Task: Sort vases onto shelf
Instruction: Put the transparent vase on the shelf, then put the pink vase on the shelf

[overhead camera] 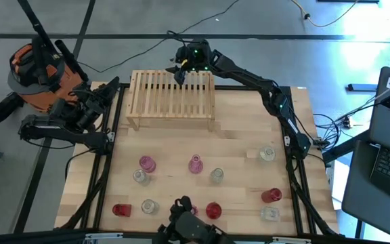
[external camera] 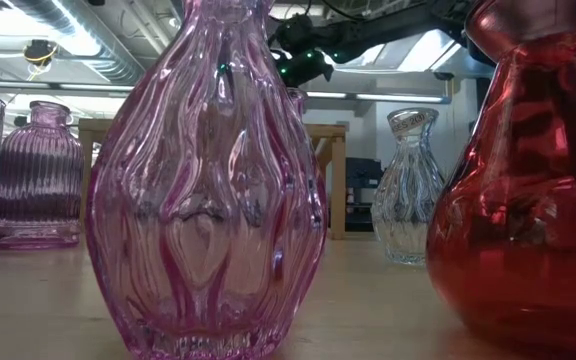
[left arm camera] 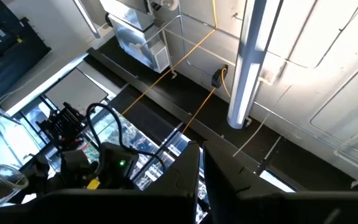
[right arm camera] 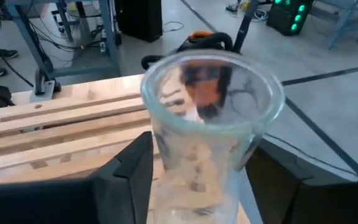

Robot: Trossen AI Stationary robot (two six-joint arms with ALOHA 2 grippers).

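I'm watching the right claw [right arm camera: 197, 180] straddling a clear vase [right arm camera: 211, 124] over the shelf [overhead camera: 173, 95], fingers spread; left claw [left arm camera: 201, 186] is sitting pressed together off-counter.

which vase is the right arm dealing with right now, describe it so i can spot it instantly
Start at the shelf, the slatted wooden rack at the far edge of the table. At the middle of its far edge, the right gripper has its fingers either side of a clear glass vase with a wide round mouth. It is the only vase at the shelf; the others stand on the table's near half.
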